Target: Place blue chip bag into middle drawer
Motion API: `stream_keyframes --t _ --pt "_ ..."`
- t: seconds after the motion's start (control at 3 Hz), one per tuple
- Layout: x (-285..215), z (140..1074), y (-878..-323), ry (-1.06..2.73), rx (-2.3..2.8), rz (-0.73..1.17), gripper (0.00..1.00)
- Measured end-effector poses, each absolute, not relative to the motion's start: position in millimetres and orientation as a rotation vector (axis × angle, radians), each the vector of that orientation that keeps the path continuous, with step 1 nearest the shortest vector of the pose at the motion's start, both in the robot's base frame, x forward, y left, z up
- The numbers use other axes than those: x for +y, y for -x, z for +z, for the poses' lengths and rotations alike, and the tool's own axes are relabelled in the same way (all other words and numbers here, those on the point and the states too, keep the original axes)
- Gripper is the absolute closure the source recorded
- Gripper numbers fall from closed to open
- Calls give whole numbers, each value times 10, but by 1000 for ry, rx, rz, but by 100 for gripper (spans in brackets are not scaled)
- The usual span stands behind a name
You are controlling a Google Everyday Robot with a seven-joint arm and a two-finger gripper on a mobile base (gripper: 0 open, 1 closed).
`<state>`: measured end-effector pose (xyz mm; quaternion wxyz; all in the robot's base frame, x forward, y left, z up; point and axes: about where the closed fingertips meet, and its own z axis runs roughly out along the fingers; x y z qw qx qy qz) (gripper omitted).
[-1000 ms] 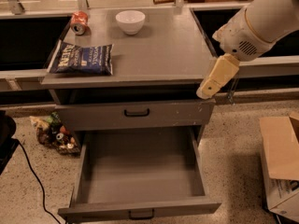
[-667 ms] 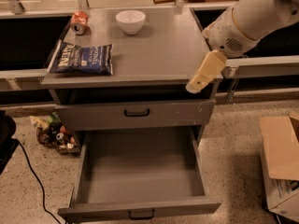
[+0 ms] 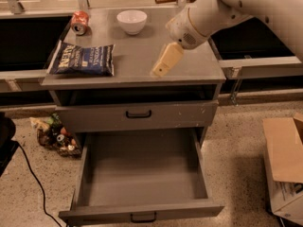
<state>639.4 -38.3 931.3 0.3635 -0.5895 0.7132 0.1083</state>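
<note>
**A:** What dominates the scene?

**B:** The flat grey metal surface (image 3: 132, 48) on top of the cabinet. Below it is the wide grey metal middle drawer (image 3: 142, 174), pulled fully out with its flat bottom bare. The upper grey drawer (image 3: 138, 113) with the black handle is closed.

**A:** And what has just changed?

**B:** The thick white robot arm (image 3: 227, 8) comes in from the upper right. A second ago its end hung off the cabinet's right front corner. Now it has swung left and inward, over the surface.

**A:** What does that mean for the task?

**B:** I'd judge this is the approach to the pick. The drawer is ready, but nothing has been grasped yet.

**A:** Where is the bag?

**B:** The crinkly dark navy-blue foil chip bag (image 3: 83, 59) lies flat at the left front of the surface and has not moved. It is well apart from the arm's end. Behind it sit a small white bowl (image 3: 131, 21) and a crushed red can (image 3: 79, 22).

**A:** And the tool?

**B:** The cream-coloured wedge-shaped tool (image 3: 165, 60) hovers over the front of the surface, right of centre, slanting down to the left. It seems to carry nothing. From this angle I cannot tell whether it is spread or pressed together.
</note>
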Motion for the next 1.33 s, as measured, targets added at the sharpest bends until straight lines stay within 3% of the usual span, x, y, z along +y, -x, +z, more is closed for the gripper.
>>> stream_keyframes --t 0.67,1.33 --pt "417 9158 -6979 1479 1713 268 0" --pt "621 9074 -7159 1529 1683 275 0"
